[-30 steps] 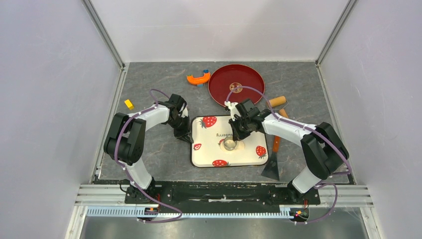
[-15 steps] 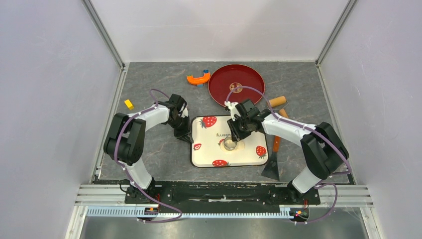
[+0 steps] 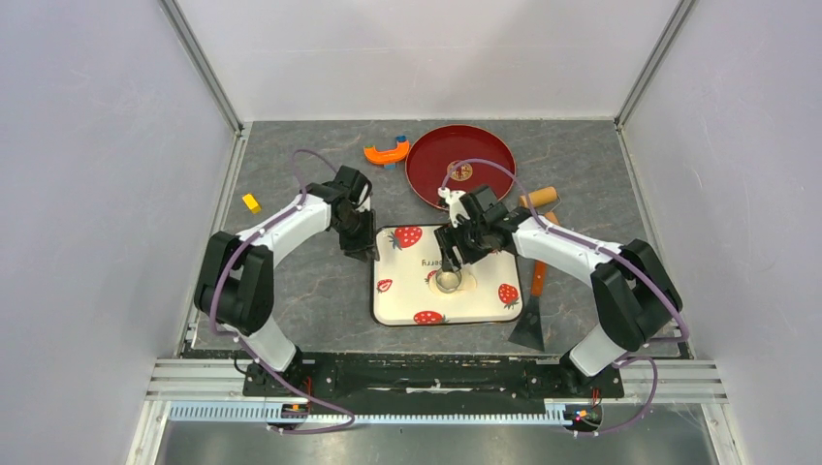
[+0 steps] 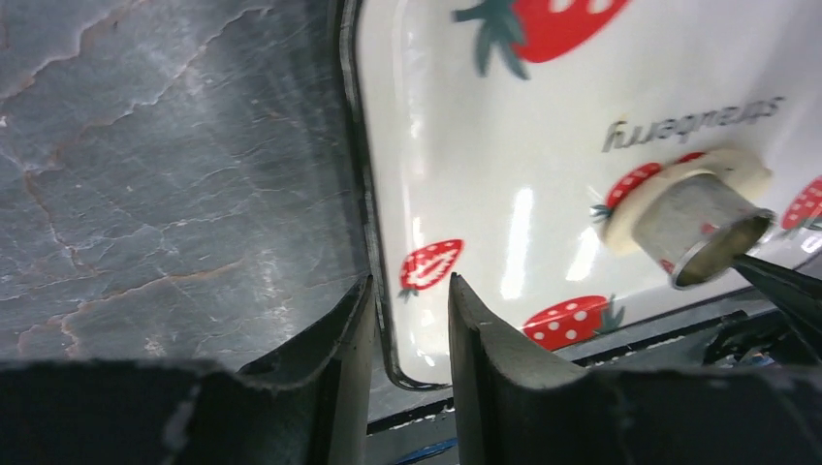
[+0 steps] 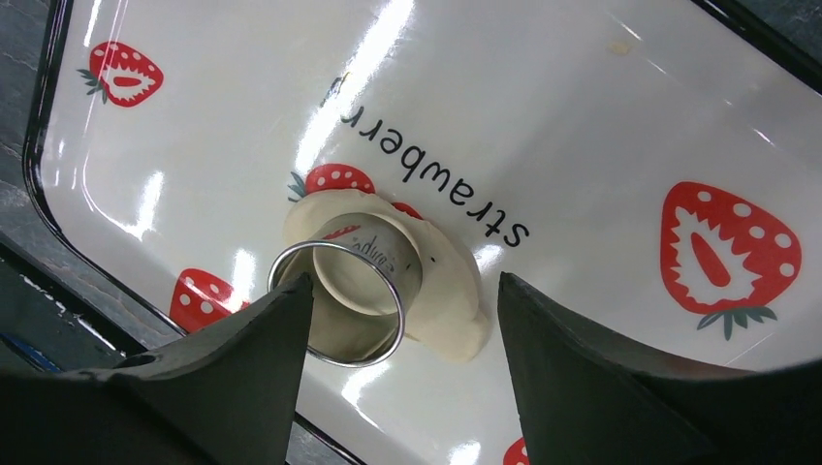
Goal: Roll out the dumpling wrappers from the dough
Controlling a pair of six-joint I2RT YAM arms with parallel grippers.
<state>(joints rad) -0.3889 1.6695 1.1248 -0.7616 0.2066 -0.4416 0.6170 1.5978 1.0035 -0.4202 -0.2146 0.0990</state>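
A thin pale dumpling wrapper (image 5: 454, 286) of flattened dough lies in the middle of the white strawberry tray (image 3: 485, 312). A metal ring cutter (image 5: 341, 339) stands on it, also visible in the left wrist view as the cutter (image 4: 696, 225) on the wrapper (image 4: 622, 211). My right gripper (image 5: 402, 281) hovers just above the cutter, open wide; its left finger is close to the ring's rim, with no grip. My left gripper (image 4: 410, 281) is open at the tray's left side, its fingers straddling the black tray rim (image 4: 368, 208) with a gap.
A red round plate (image 3: 459, 165) sits behind the tray, an orange curved piece (image 3: 387, 152) to its left. A yellow block (image 3: 251, 202) lies far left. A wooden roller (image 3: 541, 198) and an orange-handled scraper (image 3: 533, 310) lie right of the tray.
Both grippers have opened. The right one let go of the cutter and rose slightly; the left one loosened at the tray's rim and shifted a little away from me.
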